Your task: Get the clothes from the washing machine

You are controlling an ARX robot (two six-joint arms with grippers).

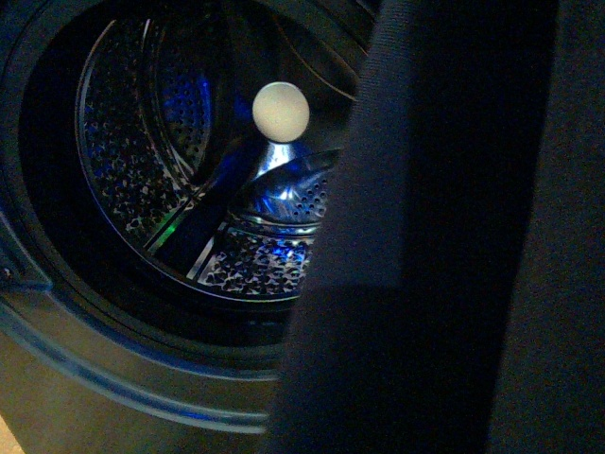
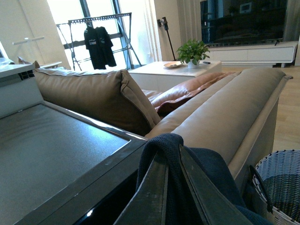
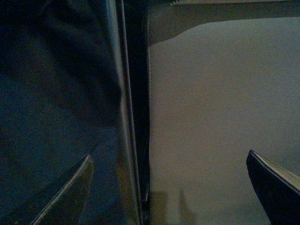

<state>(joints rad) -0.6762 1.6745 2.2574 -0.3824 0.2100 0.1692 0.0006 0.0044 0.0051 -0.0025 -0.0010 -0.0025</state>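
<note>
In the left wrist view my left gripper (image 2: 161, 152) is shut on the clothes (image 2: 206, 168), a dark navy cloth draped over its two fingers, held up beside the washing machine's flat grey top (image 2: 51, 150). The front view looks into the washing machine's round porthole (image 1: 57, 274), where the perforated steel drum (image 1: 123, 161) shows no cloth inside. The dark clothes (image 1: 444, 246) hang close to the camera and hide the right half of that view. My right gripper (image 3: 168, 187) is open with nothing between its fingers, beside a dark panel edge (image 3: 126, 117) and a plain grey surface.
A pale round knob (image 1: 281, 112) shows inside the porthole. A tan sofa (image 2: 220, 108) stands right behind the machine, and a woven basket (image 2: 281, 183) sits on the floor beside it. A white coffee table (image 2: 173, 72) and a clothes rack (image 2: 98, 40) stand farther off.
</note>
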